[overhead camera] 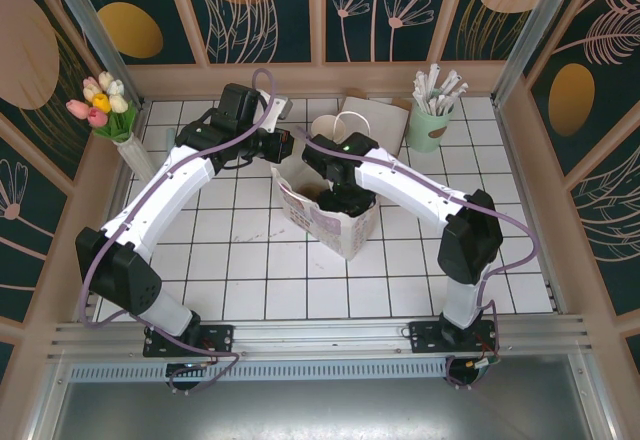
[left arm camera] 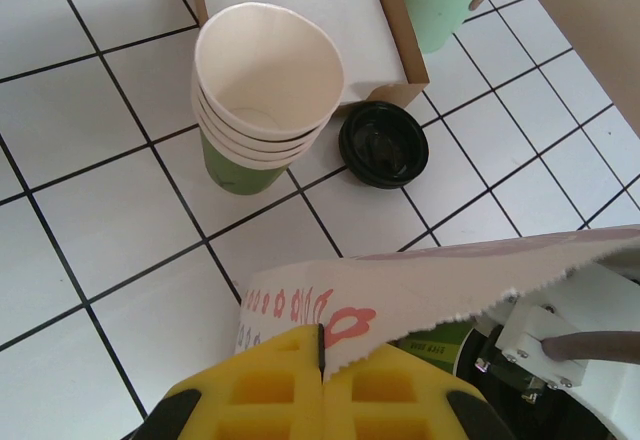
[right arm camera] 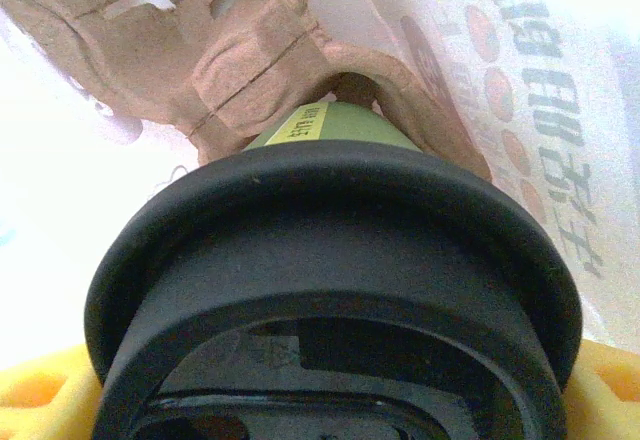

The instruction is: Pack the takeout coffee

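**Desk:** Where is the coffee?

**Me:** I have the takeout coffee [right arm camera: 330,260] in the right pincer [overhead camera: 336,198], with a yellow pad [right arm camera: 40,400] on each side of its black top, clamped on it. It is down inside the white paper bag [overhead camera: 350,232] at the centre of the overhead frame. In the wrist view the printed bag wall fills the upper right, and a brown pulp carrier [right arm camera: 230,50] lies just past the cup's green side.

**Desk:** Is it seated?

**Me:** I cannot tell whether the base rests in the carrier or hangs just above it.

**Desk:** And your left side?

**Me:** The left pincer [left arm camera: 320,375] is closed on the bag's serrated rim, at the bottom of its wrist frame. I judge it is holding the mouth open.

**Desk:** So how far along are you?

**Me:** Most of the way, I think, since the cup is in the bag. What is left is to seat it, let go, draw the right arm out and release the rim.

**Desk:** Anything nearby?

**Me:** A stack of cream cups [left arm camera: 265,80] and a loose black lid [left arm camera: 383,143] sit on the surface in the upper middle of the left wrist frame, apart from the bag.
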